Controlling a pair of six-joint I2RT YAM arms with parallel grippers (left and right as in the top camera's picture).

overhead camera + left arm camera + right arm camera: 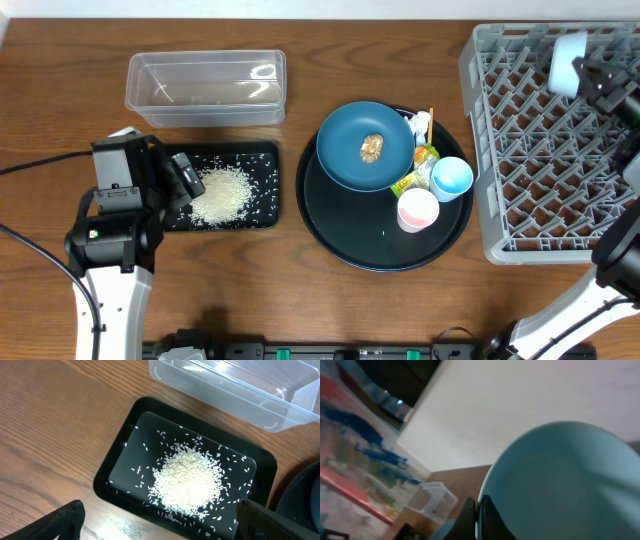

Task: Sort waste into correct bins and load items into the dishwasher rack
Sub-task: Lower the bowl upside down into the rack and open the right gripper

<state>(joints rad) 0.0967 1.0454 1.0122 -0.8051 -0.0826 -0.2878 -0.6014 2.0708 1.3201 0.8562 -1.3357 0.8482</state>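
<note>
White rice [218, 192] lies heaped in the shallow black tray [262, 160]; the left wrist view shows the same rice [187, 480] and tray [122, 462]. My left gripper [185, 180] hovers open at the tray's left end, fingers [65, 520] wide apart with nothing between them. Over the grey dishwasher rack [530, 150], my right gripper [590, 80] is shut on the rim of the light blue bowl [567, 52], which fills the right wrist view [560, 480]. The dark blue plate [350, 150] carries a brown food lump [372, 147].
The clear tub [205, 88] stands behind the black tray. A round black tray [350, 240] holds the plate, a printed wrapper [415, 172], a pink cup [418, 210], a light blue cup [452, 178], a chopstick [431, 118] and something white [420, 127].
</note>
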